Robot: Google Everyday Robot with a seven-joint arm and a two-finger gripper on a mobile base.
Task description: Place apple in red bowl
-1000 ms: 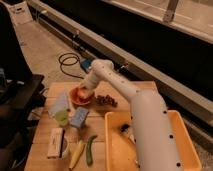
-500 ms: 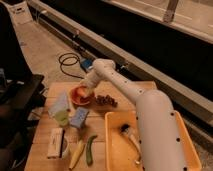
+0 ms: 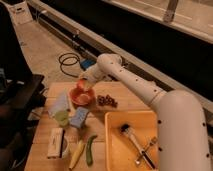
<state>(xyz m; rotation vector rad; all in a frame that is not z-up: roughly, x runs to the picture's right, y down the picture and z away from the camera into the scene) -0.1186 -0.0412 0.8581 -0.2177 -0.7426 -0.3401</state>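
The red bowl (image 3: 81,96) sits on the wooden table (image 3: 115,92), towards its far left. My gripper (image 3: 83,85) hangs at the end of the white arm, right over the bowl's far rim. It is shut on the apple (image 3: 80,83), a small orange-red round shape held just above the bowl. The fingers themselves are largely hidden by the wrist and the apple.
Dark purple grapes (image 3: 106,101) lie right of the bowl. A large yellow bin (image 3: 114,145) with a brush and tools stands at the front right. A clear bag (image 3: 60,102), green cup (image 3: 61,118), blue sponge (image 3: 79,118), white packet (image 3: 56,144), banana (image 3: 77,153) and green vegetable (image 3: 90,150) fill the left side.
The gripper with the apple has risen over the red bowl, shifting only slightly sideways. Nothing else on the table has moved.
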